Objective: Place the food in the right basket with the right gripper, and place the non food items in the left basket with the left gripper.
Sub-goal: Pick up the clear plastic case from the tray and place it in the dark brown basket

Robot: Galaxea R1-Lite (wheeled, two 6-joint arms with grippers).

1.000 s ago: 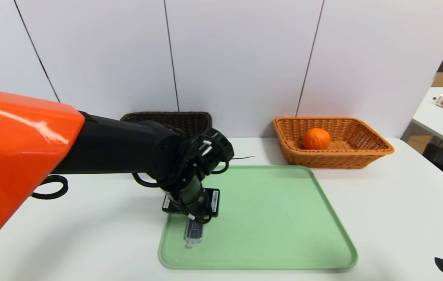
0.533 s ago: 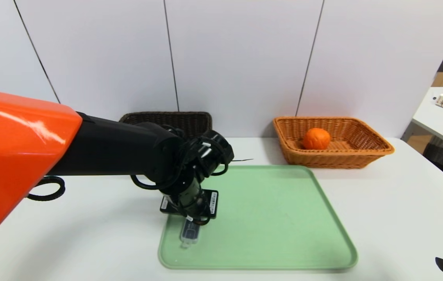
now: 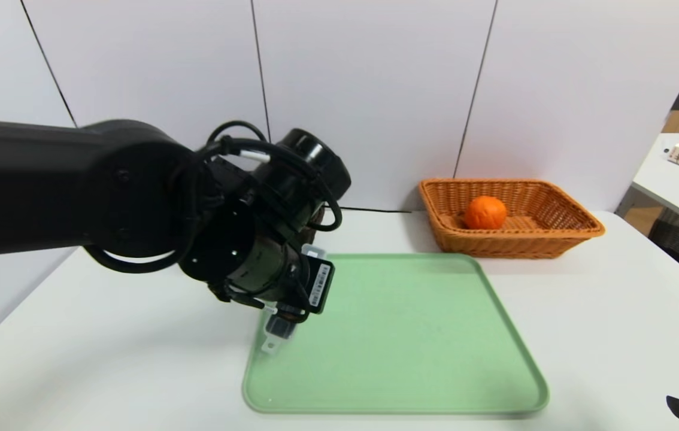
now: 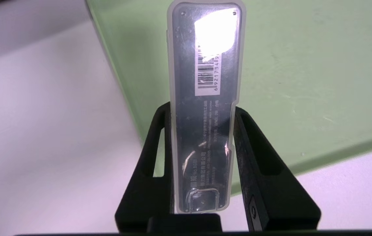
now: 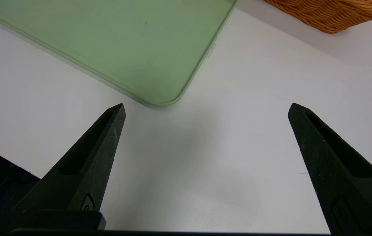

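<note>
Raised and swung since the earlier frame, the slim dark grey rectangular case with a clear rim and barcode label [image 4: 204, 131] now hangs above the left part of the pale green rectangular tray [image 3: 396, 412]. The black left gripper [image 4: 203, 108] is clamped on the case, one tapered finger against each long side. The round orange fruit with dimpled skin [image 3: 485, 213] rests in the left half of the orange-tan woven wicker basket [image 3: 513, 244], beyond the tray's far right corner. The dark brown wicker basket [image 3: 315, 226] is mostly hidden behind the left arm. Over the white tabletop [image 5: 205, 170], near the tray's near right corner, the black right gripper [image 5: 208, 104] has its fingers wide apart.
</note>
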